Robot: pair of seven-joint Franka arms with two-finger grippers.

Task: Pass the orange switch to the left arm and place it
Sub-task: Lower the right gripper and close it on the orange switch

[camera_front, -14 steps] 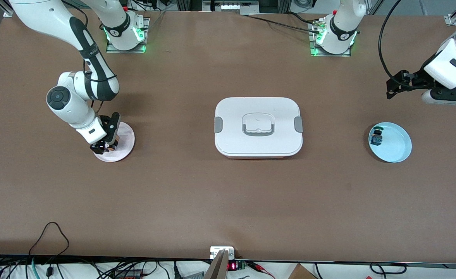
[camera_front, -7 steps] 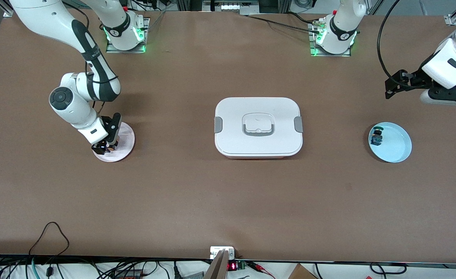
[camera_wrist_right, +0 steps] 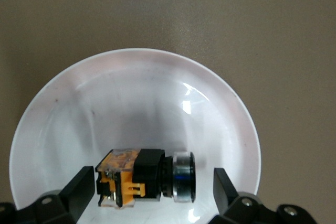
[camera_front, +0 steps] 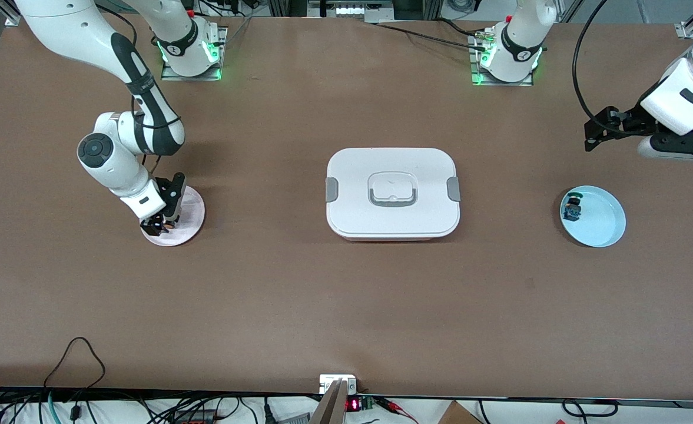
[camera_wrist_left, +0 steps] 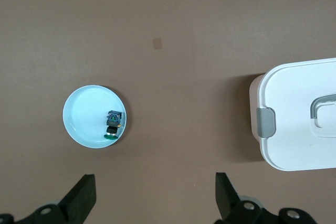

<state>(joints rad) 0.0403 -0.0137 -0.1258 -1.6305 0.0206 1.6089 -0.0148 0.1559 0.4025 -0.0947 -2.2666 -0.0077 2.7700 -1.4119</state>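
Pink round plate (camera_front: 188, 221) near the right arm's end carries the tiny orange-and-black push-button switch (camera_wrist_right: 144, 180), lying on its side. Right gripper (camera_front: 159, 222) low over it, jaws wide, straddling the switch without touching. White lidded box (camera_front: 392, 192) mid-table. Blue round plate (camera_front: 599, 221) holds a green-capped switch (camera_front: 573, 207). Left gripper (camera_wrist_left: 155, 198) waits aloft, jaws wide.

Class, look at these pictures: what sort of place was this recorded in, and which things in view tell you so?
Most likely a robotics lab. Two arms are bolted to a brown table, test props are laid out on it (a white box, a blue plate, a pink plate), and cables and electronics line its edge.
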